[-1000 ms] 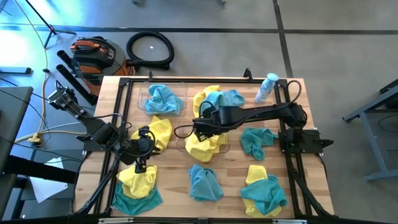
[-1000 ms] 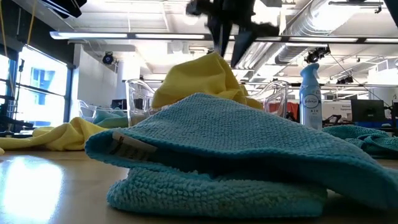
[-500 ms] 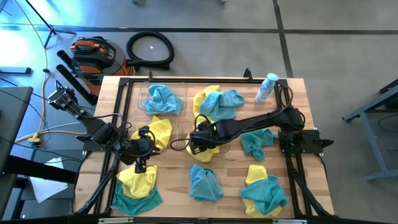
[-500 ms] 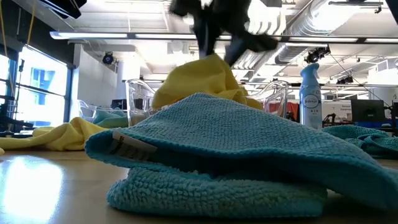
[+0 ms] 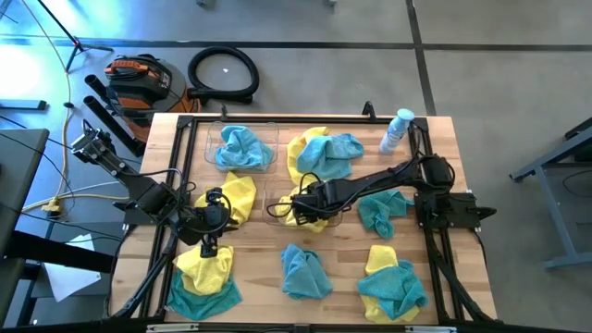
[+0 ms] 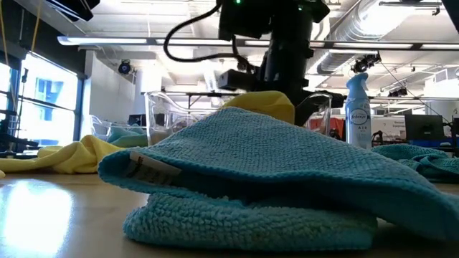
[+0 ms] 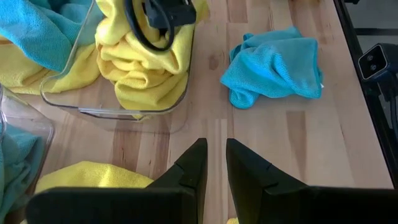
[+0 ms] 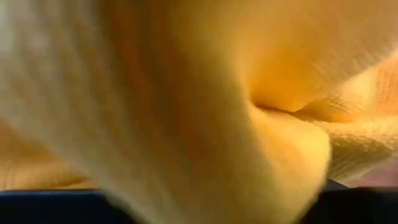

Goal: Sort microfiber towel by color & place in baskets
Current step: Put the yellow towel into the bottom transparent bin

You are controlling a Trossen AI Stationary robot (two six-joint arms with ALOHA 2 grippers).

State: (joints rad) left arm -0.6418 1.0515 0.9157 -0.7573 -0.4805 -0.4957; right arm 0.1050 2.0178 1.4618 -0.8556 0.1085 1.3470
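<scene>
No text can be read with certainty; lettering on the spray bottle (image 6: 357, 107) and on the teal towel's tag (image 6: 149, 170) stays illegible

Right gripper (image 5: 298, 205) sits on towels (image 5: 310, 215) in the middle basket (image 5: 274, 220).

My right arm stretches leftward across the middle, its gripper (image 5: 298, 204) pressed down low. My left gripper (image 7: 212, 169) hangs at the near left, fingers narrowly apart.

Grey concrete floor (image 5: 305, 23) around the table; bright windows (image 6: 43, 97), ceiling ducts (image 6: 387, 29).
</scene>
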